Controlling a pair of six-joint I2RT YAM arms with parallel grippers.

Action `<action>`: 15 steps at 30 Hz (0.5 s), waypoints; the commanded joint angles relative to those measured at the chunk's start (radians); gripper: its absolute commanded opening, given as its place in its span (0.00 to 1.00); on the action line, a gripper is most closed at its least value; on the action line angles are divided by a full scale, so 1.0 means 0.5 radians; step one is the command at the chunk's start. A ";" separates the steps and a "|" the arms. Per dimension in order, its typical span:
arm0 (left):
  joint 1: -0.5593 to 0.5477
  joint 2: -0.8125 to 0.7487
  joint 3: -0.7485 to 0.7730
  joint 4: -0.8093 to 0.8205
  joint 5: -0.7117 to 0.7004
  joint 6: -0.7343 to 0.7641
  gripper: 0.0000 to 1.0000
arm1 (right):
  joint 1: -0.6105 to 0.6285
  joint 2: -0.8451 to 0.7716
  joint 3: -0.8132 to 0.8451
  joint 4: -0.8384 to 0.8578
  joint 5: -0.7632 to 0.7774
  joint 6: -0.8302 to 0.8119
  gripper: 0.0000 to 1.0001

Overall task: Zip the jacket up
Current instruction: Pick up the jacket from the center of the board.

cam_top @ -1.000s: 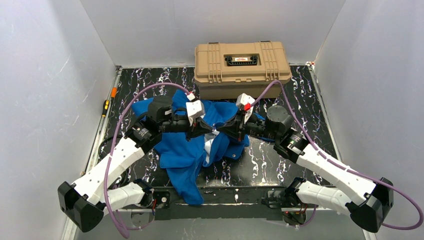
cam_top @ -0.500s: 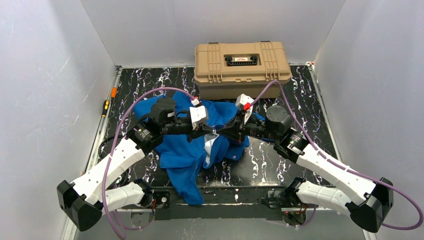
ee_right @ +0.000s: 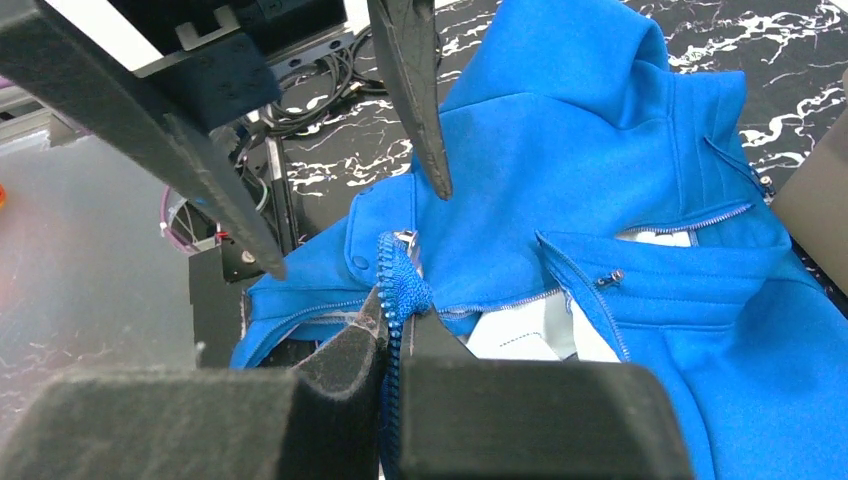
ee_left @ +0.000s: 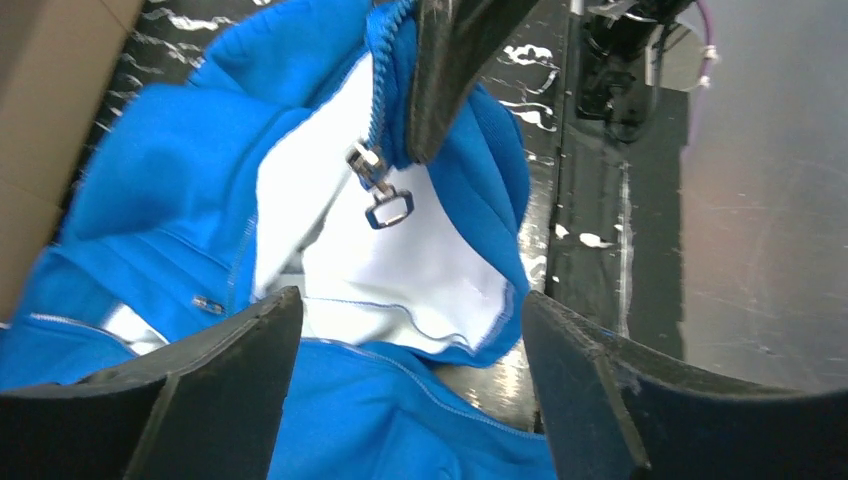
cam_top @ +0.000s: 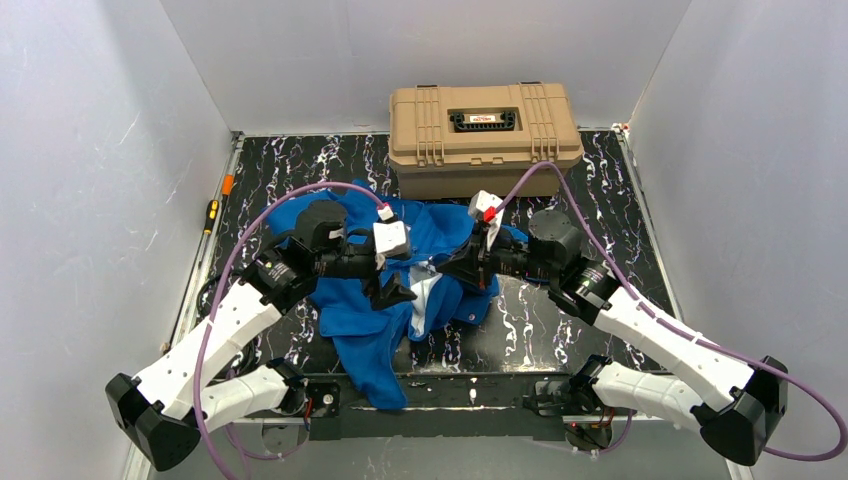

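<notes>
While both arms meet over the desk [cam_top: 560,320] in the top view, the jacket [cam_top: 365,310] lies crumpled on it, just in front of a tan case [cam_top: 485,125]. Here the left pincer [cam_top: 392,290] sits over the blue cloth and the right pincer [cam_top: 452,268] is at the jacket's front edge.

Left wrist view: the left pincer [ee_left: 410,300] is spread wide with nothing between its fingers. The jacket [ee_left: 170,170] is below, white lining exposed, and the zipper pull [ee_left: 380,197] hangs free.

Right wrist view: the right pincer [ee_right: 398,330] is pressed together, pinching the zipper strip [ee_right: 396,285] of the jacket [ee_right: 600,130].
</notes>
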 commanded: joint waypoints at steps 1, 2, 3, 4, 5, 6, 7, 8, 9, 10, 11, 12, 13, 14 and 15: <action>0.072 -0.016 0.114 -0.391 0.214 0.100 0.83 | -0.012 -0.014 0.066 -0.013 0.113 -0.001 0.01; 0.093 -0.001 0.139 -0.462 0.230 0.137 0.84 | -0.012 -0.019 0.084 -0.034 0.152 0.012 0.01; 0.119 0.012 0.164 -0.523 0.246 0.157 0.85 | -0.012 -0.024 0.091 -0.100 0.182 0.030 0.01; 0.142 0.024 0.183 -0.597 0.257 0.174 0.85 | -0.012 -0.037 0.095 -0.130 0.183 0.039 0.01; 0.162 0.024 0.194 -0.659 0.265 0.209 0.86 | -0.012 -0.055 0.093 -0.142 0.174 0.056 0.01; 0.173 0.019 0.191 -0.720 0.261 0.259 0.86 | -0.012 -0.070 0.100 -0.159 0.179 0.071 0.01; 0.176 0.009 0.179 -0.792 0.256 0.320 0.87 | -0.012 -0.084 0.115 -0.196 0.183 0.074 0.01; 0.177 -0.003 0.155 -0.852 0.262 0.392 0.87 | -0.012 -0.102 0.129 -0.246 0.188 0.076 0.01; 0.177 -0.015 0.122 -0.913 0.266 0.469 0.87 | -0.012 -0.117 0.142 -0.286 0.206 0.081 0.01; 0.177 -0.026 0.085 -0.984 0.263 0.555 0.87 | -0.012 -0.136 0.153 -0.324 0.230 0.087 0.01; 0.177 -0.032 0.063 -1.048 0.249 0.667 0.88 | -0.012 -0.156 0.163 -0.367 0.250 0.092 0.01; 0.177 -0.041 0.046 -1.110 0.227 0.745 0.88 | -0.012 -0.177 0.170 -0.405 0.266 0.094 0.01; 0.177 -0.048 0.028 -1.177 0.208 0.827 0.89 | -0.012 -0.200 0.171 -0.437 0.279 0.102 0.01; 0.177 -0.058 0.011 -1.248 0.199 0.933 0.88 | -0.012 -0.222 0.168 -0.462 0.288 0.112 0.01; 0.177 -0.066 -0.010 -1.320 0.195 1.031 0.88 | -0.012 -0.240 0.160 -0.482 0.289 0.119 0.01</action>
